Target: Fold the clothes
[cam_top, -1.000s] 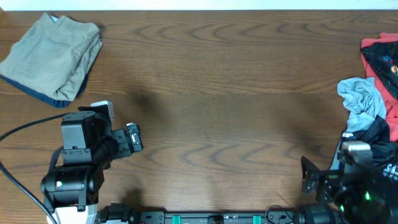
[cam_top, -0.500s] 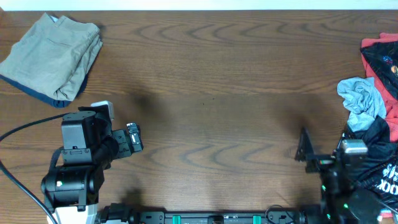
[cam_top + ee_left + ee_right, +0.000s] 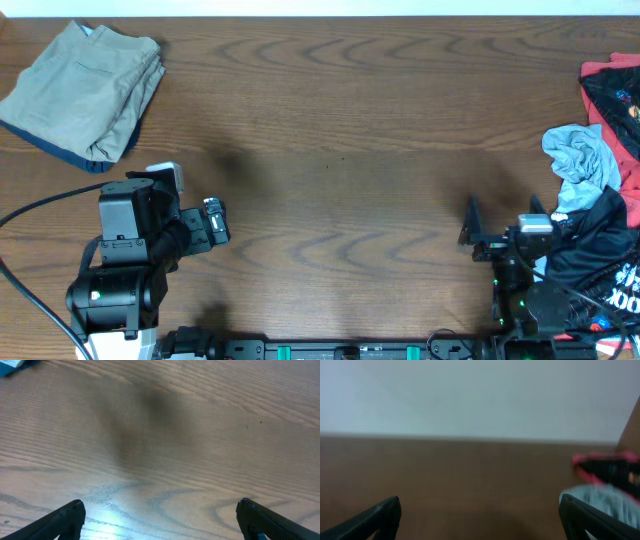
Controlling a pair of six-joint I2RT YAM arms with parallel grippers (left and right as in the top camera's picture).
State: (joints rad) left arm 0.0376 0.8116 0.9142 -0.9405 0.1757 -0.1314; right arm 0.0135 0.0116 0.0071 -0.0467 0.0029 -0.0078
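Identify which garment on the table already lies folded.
The khaki-beige cloth trousers, far left; the pale blue, red and black garment pile is crumpled.

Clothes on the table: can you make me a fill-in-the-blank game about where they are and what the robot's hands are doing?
1. The folded khaki garment lies in the far ____ corner of the table.
2. The pale blue garment sits in the heap at the table's ____ edge.
3. The left gripper and the right gripper hold nothing; both are ____.

Missing words: left, right, open.
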